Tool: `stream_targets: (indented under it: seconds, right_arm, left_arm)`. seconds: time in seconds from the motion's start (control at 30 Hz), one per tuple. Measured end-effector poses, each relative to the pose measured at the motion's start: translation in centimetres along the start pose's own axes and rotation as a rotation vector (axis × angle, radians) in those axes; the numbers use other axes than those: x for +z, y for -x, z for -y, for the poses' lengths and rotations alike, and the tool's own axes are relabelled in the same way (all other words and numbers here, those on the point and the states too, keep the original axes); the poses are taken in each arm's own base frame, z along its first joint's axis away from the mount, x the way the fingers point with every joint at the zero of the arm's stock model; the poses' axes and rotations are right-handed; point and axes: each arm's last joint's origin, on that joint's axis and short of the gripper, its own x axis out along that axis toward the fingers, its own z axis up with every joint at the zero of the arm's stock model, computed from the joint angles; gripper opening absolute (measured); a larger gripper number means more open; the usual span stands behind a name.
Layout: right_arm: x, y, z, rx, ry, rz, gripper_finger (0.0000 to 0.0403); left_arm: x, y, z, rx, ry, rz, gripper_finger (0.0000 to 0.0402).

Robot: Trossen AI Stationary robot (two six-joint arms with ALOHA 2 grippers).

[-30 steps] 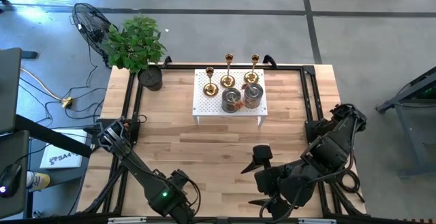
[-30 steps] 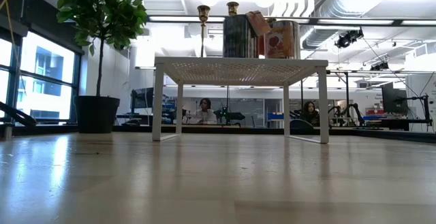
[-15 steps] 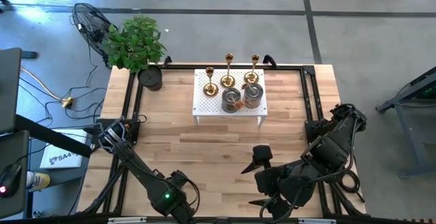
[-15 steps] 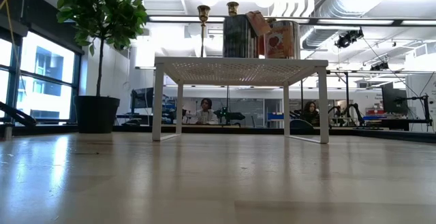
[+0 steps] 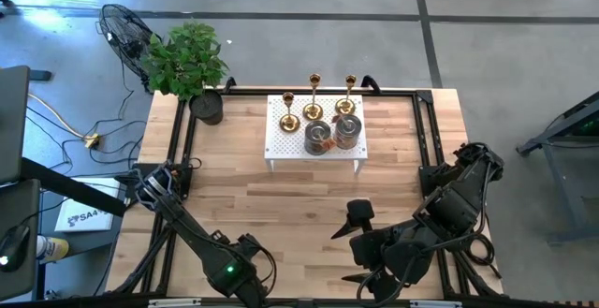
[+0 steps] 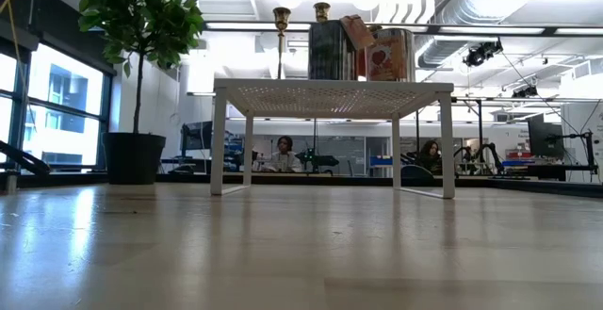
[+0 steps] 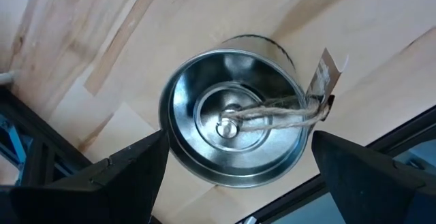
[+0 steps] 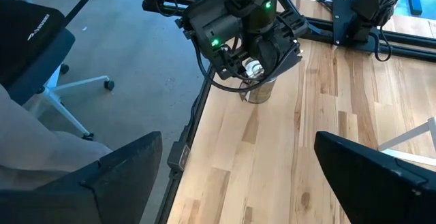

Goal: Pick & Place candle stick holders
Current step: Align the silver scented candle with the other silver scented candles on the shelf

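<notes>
The left gripper (image 7: 235,176) hovers, jaws spread, over a silver cylinder holder (image 7: 235,125) at the counter's (image 5: 281,205) near edge. It looks rigid, light and slick: grip across its rim. The right gripper (image 8: 238,176) waits with jaws released.

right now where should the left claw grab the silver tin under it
Grip the silver tin across its round rim, coming straight down from above. It stands upright with its lidded top facing the left claw, whose open fingers are still above it. Keep clear of the twine and tag hanging over one side.
</notes>
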Motion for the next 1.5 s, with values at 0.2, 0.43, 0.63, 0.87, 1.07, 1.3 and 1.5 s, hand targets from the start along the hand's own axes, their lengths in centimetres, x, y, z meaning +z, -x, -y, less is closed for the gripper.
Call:
stream_targets:
  seconds: [0.2,0.43,0.63,0.87,1.07,1.3,1.5]
  right_arm:
    - [0.0,0.0,0.0,0.0,0.0,0.0,0.0378]
    - [0.0,0.0,0.0,0.0,-0.002,0.0,0.0378]
    - [0.0,0.0,0.0,0.0,-0.003,0.0,0.0378]
    - [0.0,0.0,0.0,0.003,0.0,0.0,0.0378]
    - [0.0,0.0,0.0,0.003,0.002,-0.001,0.0378]
    - [0.0,0.0,-0.1,0.019,0.004,-0.006,0.0378]
    - [0.0,0.0,-0.1,0.018,0.004,-0.006,0.0378]
  left_arm:
    - [0.0,-0.1,0.0,0.014,-0.015,-0.001,0.0354]
    - [-0.1,-1.6,-0.1,0.05,-0.014,-0.026,0.0354]
    - [-0.2,-2.8,-0.4,0.077,-0.008,-0.069,0.0354]
    - [0.1,-2.5,-0.4,0.079,-0.002,-0.052,0.0354]
    - [0.4,-2.4,-0.4,0.081,-0.003,-0.047,0.0354]
    - [0.4,-2.4,-0.2,0.059,-0.004,-0.043,0.0354]
    - [0.4,-2.4,-0.2,0.057,-0.005,-0.038,0.0354]
